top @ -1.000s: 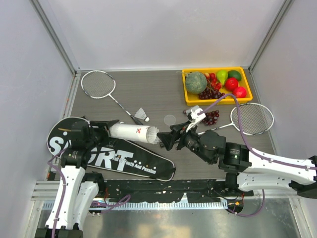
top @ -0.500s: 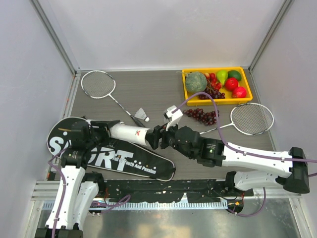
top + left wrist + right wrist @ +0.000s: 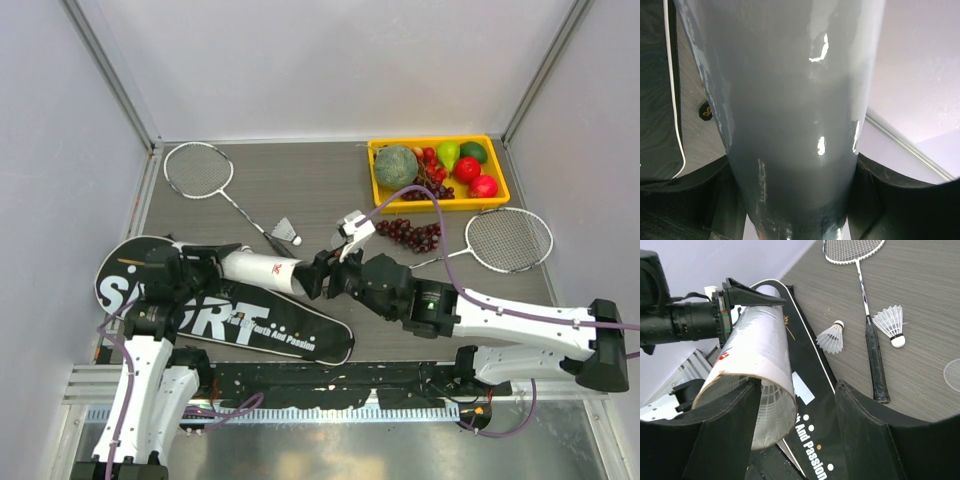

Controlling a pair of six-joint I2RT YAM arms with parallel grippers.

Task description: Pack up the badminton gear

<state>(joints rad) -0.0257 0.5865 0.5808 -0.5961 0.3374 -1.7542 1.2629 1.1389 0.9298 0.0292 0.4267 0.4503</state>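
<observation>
Left fingers (image 3: 900, 200) clamp the middle of the white tube (image 3: 262, 270), held over the black bag (image 3: 250, 325). The tube's long axis runs left to right, with the open mouth facing the right arm. Right fingers (image 3: 875, 440) stand part open, one across that mouth and the other outside its rim. A loose shuttlecock (image 3: 831, 338) lies near on the bench (image 3: 920, 300), just beyond.

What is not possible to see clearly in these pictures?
Top view: the right hand hides the tube mouth.
Right wrist view: a finger covers part of that mouth; its contents cannot be counted.
Left wrist view: the tube fills it; both ends are cut off.
Top view: the right arm hides one racket's handle.
</observation>
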